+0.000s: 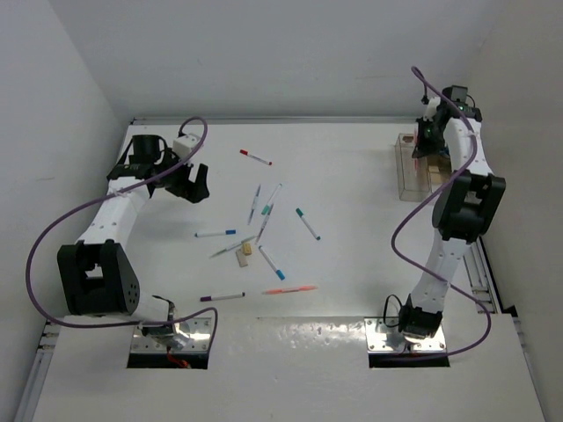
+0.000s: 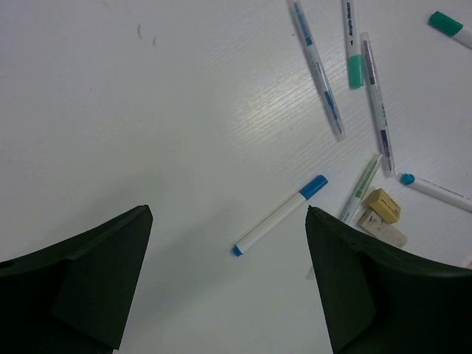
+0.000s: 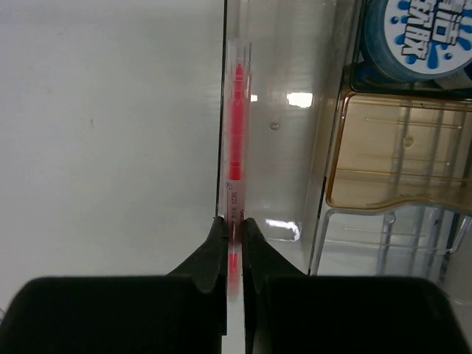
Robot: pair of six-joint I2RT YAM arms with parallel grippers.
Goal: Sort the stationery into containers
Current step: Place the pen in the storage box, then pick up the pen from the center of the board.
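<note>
My right gripper [image 3: 234,221] is shut on a clear pen with red ink [image 3: 234,133]. The pen is held up over the clear container [image 3: 295,147], which stands at the table's far right [image 1: 409,171]. A tan container [image 3: 398,155] adjoins it, and a blue tub [image 3: 417,37] sits beyond. My left gripper [image 2: 228,210] is open and empty above the table, over a blue-capped white pen [image 2: 280,215]. In the top view the left gripper [image 1: 192,183] is left of several scattered pens [image 1: 262,211].
A tan block [image 2: 383,205] and a white block [image 2: 381,226] lie by the pen cluster. A red-capped pen [image 1: 255,157] lies at the back, a teal pen [image 1: 307,223] to the right, a purple-capped pen [image 1: 222,298] and a pink pen [image 1: 288,289] nearer the front. Walls enclose the table.
</note>
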